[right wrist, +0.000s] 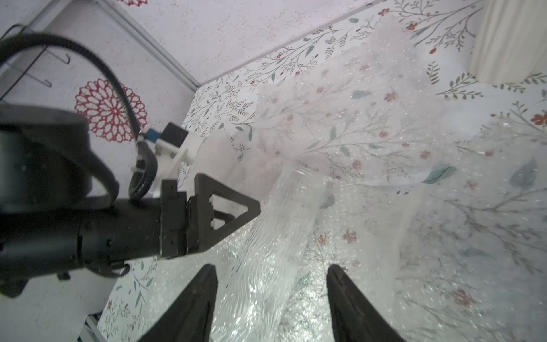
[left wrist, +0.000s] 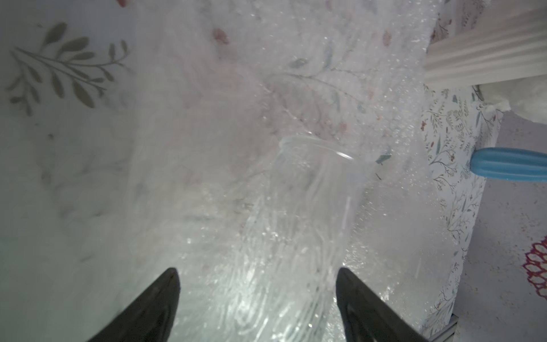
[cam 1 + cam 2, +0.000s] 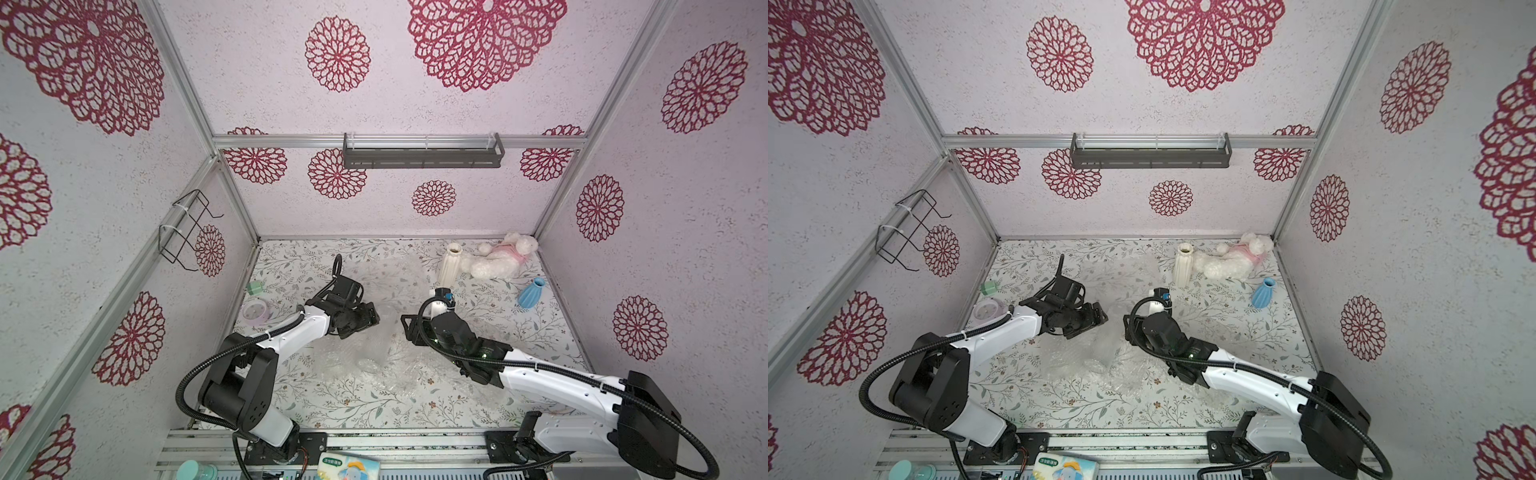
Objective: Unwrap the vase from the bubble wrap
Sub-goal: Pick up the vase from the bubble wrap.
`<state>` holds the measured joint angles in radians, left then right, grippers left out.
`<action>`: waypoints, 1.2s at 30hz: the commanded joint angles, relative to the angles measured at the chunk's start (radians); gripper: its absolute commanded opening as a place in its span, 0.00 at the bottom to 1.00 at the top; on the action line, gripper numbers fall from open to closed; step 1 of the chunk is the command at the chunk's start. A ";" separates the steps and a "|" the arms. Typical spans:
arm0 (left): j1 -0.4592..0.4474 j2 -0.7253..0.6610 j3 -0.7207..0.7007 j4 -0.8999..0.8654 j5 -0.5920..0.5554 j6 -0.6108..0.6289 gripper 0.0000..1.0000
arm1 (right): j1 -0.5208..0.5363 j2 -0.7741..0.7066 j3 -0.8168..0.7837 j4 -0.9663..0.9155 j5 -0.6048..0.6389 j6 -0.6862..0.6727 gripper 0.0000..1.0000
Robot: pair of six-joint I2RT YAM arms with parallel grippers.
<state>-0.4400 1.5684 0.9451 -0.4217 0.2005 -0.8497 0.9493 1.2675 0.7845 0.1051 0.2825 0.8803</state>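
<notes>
Writing: a packet at the front edge, by the arms' bases, carries printed characters and a cartoon, too small for me to read. I see no other lettering.
Bubble wrap, look: the bubble wrap is clear and colourless, dotted with tiny bubbles that glint. The flowered table shows through it.
Bubble wrap, place: a crumpled heap lies mid-table between the two arms, and a flatter sheet is spread behind it toward the back wall.
Glass vase: in the left wrist view the glass vase is see-through with a wavy ridged pattern and a plain round rim. It lies tilted on the wrap with its mouth bare.
Left pincer: the left pincer has its jaws wide apart on either side of the vase's body. I cannot tell whether they press on it.
Right pincer: the right pincer has its jaws apart and empty, above the vase and wrap.
Neighbours: a white vase stands at the back with a soft toy just beside it. A blue vase is near the right wall.
</notes>
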 commanded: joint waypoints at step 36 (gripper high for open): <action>0.129 -0.086 -0.195 0.268 0.180 -0.054 0.76 | -0.190 0.788 0.846 -0.660 -0.319 0.236 0.87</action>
<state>-0.3141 1.4796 0.7605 -0.1616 0.3756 -0.8921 0.7727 2.0472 1.5955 -0.5022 0.0002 1.0939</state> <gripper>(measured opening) 0.765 0.868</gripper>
